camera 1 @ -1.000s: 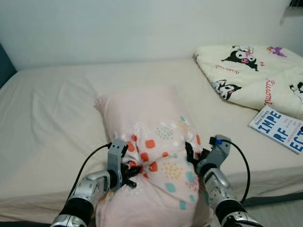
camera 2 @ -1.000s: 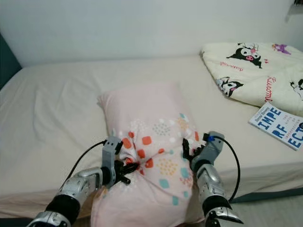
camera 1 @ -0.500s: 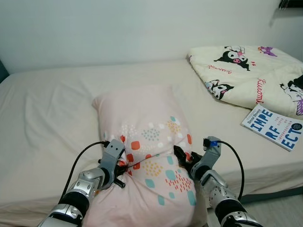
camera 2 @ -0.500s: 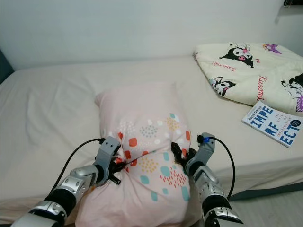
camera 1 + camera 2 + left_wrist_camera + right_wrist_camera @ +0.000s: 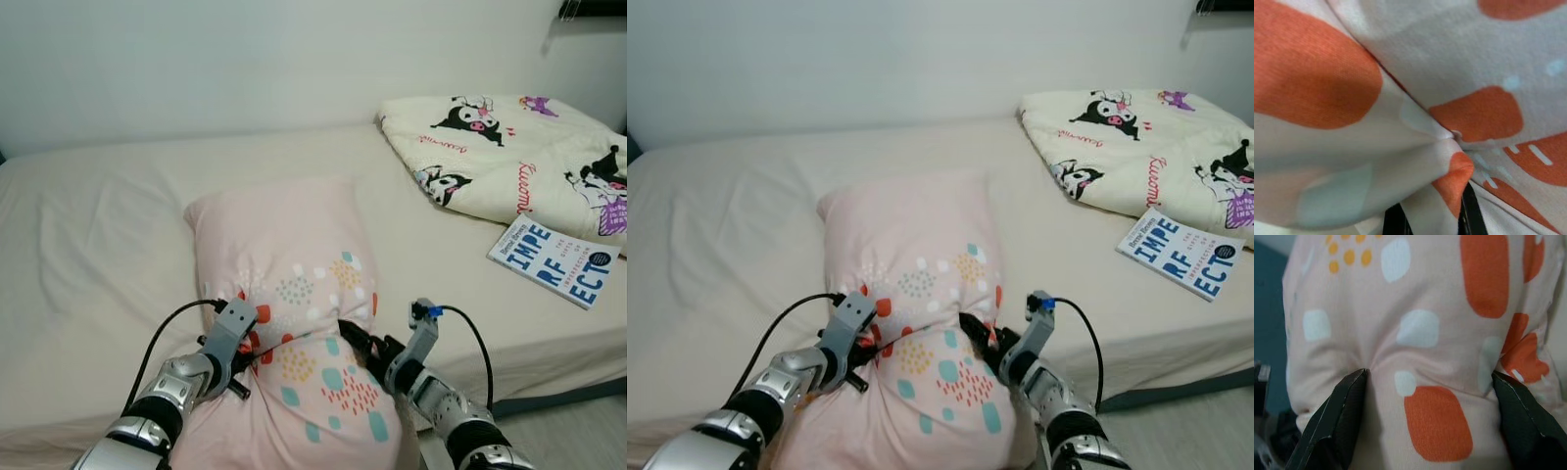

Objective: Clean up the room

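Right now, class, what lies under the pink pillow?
The pink pillow rests on the cream bed sheet; the left gripper pinches it near its middle, and the right gripper's fingers are spread on it. Anything beneath is covered.

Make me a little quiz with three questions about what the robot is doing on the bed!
1. True or false: both grippers grip the pink pillow.
2. What lies nearest the book: A) a teddy bear, B) the cartoon blanket, C) a lamp?
3. Fill in: the pillow lies on the ____.

Key:
1. False. The left gripper pinches a fold of fabric, and the right gripper has its fingers spread across a bulge of the pillow.
2. B.
3. Bed.
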